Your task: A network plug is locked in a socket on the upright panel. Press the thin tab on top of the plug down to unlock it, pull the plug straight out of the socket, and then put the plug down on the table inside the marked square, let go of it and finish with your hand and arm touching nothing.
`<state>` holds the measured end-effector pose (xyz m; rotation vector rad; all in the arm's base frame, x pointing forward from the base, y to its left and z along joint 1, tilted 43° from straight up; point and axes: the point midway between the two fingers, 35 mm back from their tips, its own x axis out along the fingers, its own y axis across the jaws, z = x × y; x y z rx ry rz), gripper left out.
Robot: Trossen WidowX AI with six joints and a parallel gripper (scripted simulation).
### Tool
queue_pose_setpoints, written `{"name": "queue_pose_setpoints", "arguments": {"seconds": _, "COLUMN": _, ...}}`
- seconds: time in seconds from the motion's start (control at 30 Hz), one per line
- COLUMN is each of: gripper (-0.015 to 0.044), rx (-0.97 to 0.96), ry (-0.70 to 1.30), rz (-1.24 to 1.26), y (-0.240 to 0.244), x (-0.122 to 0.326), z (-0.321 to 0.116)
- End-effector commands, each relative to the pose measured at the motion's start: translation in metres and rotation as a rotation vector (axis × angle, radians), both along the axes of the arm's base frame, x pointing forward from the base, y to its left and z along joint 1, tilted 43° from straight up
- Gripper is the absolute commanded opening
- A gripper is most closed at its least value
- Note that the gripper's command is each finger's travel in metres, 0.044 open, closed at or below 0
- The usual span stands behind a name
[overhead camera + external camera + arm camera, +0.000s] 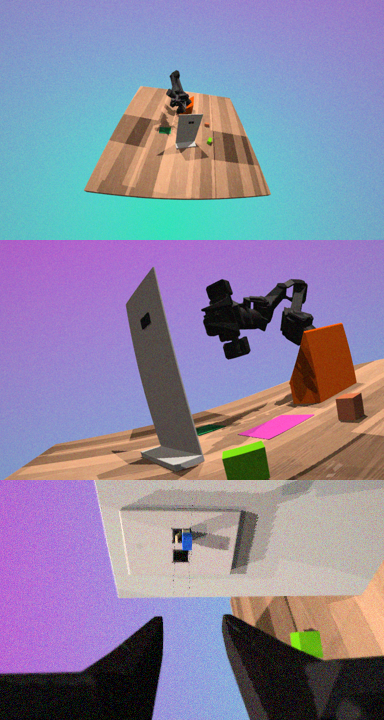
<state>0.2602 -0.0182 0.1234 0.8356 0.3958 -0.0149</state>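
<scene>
The upright grey panel (185,133) (167,375) (320,545) has two openings, side by side. In the wrist view a small blue plug (187,541) with a thin yellowish tab (177,538) sits in one; the other opening (180,556) is empty. My gripper (192,623) (205,314) is partly open and empty, in front of the panel and apart from plug and panel. In the wrist view the plug appears beyond and above the fingertips. A flat pink patch (276,426) and a flat green patch (165,130) (209,429) lie on the table; I cannot tell which is the marked square.
An orange wedge-shaped block (191,105) (335,361) stands beside the arm's base. A brown block (207,124) (345,408) and a bright green block (209,140) (246,462) (306,644) stand on the table to one side of the panel. The panel's foot (185,145) (167,457) rests on the table.
</scene>
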Motion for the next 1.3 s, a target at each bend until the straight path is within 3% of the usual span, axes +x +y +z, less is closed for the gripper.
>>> {"name": "queue_pose_setpoints", "arguments": {"seconds": 0.0, "gripper": 0.0156, "rx": 0.013, "ry": 0.005, "rz": 0.0, "y": 0.0, "x": 0.005, "z": -0.001}}
{"name": "queue_pose_setpoints", "arguments": {"seconds": 1.27, "gripper": 0.0156, "rx": 0.015, "ry": 0.002, "rz": 0.001, "y": -0.003, "x": 0.068, "z": -0.013}}
